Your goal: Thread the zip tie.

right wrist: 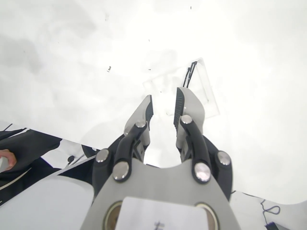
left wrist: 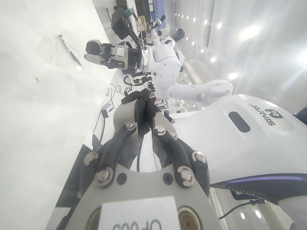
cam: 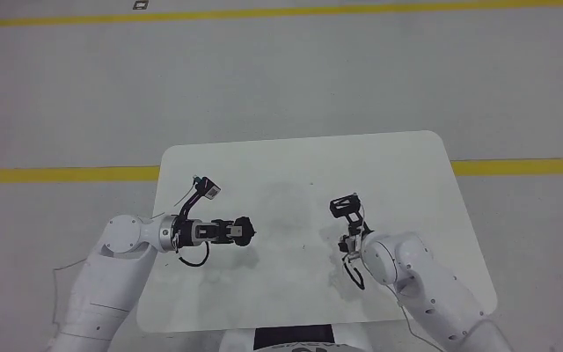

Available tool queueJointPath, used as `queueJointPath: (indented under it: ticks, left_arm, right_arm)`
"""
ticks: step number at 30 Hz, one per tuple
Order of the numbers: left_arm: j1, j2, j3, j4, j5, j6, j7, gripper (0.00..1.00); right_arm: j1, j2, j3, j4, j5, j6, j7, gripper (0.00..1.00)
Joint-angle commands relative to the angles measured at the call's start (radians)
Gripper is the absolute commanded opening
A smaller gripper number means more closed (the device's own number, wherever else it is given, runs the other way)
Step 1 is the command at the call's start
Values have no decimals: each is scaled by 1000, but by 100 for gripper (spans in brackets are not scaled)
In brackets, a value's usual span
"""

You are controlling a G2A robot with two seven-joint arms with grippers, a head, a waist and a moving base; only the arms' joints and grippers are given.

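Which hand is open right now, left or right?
The right hand: its fingers stand apart over the table, next to the clear packet. The left hand is pinched shut.

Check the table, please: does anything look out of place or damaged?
Nothing looks damaged or spilled. The zip tie lies in what seems a clear bag on the table, just beyond the open right tool. A few small dark specks dot the table nearby.

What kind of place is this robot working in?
Probably a robot lab or workshop hall. Yellow lines mark the grey floor, rows of ceiling lights shine overhead, and desks with equipment stand beyond the white table.
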Motion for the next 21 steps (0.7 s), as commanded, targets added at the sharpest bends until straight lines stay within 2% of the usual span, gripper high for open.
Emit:
queueJointPath:
  ticks: [1, 4, 7, 13, 16, 21]
  left_arm:
    - [0, 0, 0, 0, 0, 0, 0, 0]
    - [0, 0, 0, 0, 0, 0, 0, 0]
    - [0, 0, 0, 0, 0, 0, 0, 0]
    - [0, 0, 0, 0, 0, 0, 0, 0]
    - [0, 0, 0, 0, 0, 0, 0, 0]
    - [0, 0, 0, 0, 0, 0, 0, 0]
  right_arm:
    - [-1, -4, -2, 6, -7, 0, -3, 15]
    - [-2, -11, -10, 21, -20, 0, -12, 14]
    - [2, -20, -21, 46, -27, 0, -22, 6]
    - [12, -40, -34, 87, -51, 0, -23, 11]
    - [12, -49, -36, 100, -71, 0, -18, 17]
    - [10, -62, -34, 121, -96, 0, -15, 19]
